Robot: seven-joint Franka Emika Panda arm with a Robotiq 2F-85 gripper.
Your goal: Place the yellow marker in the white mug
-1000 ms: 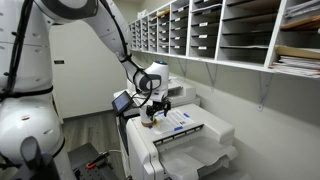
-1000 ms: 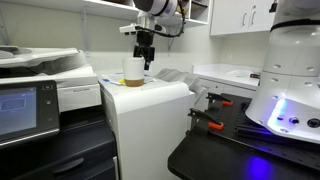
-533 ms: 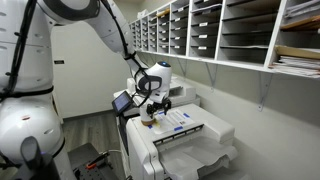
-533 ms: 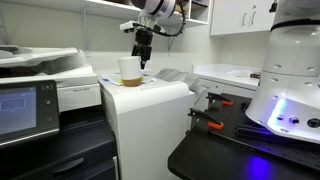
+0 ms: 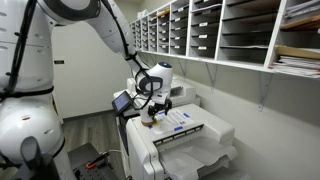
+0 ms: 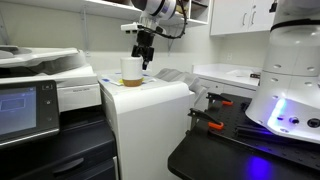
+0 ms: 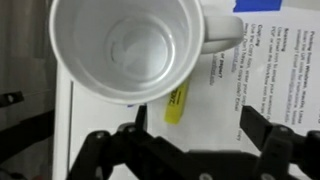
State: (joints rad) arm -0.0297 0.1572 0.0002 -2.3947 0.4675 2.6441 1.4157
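The yellow marker (image 7: 176, 104) lies on a printed sheet (image 7: 262, 72) on the white side unit of an office printer. In the wrist view it sits just below the white mug (image 7: 128, 45), and its upper end is hidden behind the mug's rim. It is outside the mug, not in it. The jaws are spread wide apart and grip nothing. Their dark fingers (image 7: 98, 148) stand to either side of the marker at the bottom of the wrist view, and the marker falls between them, nearer the left one, touched by neither.

The mug stands upright and shows a bare white inside, with its handle (image 7: 218, 36) pointing toward the printed sheet. A blue strip (image 7: 256, 6) shows at the top edge beyond the handle. In an exterior view the mug (image 6: 131, 69) stands near the side unit's edge, and the arm (image 6: 158, 12) comes down just beside it – the jaws hang close to the mug's side, above the unit's top.

The office printer has a screen (image 6: 24, 106). Wall shelves (image 5: 230, 35) stacked with paper run along the room.
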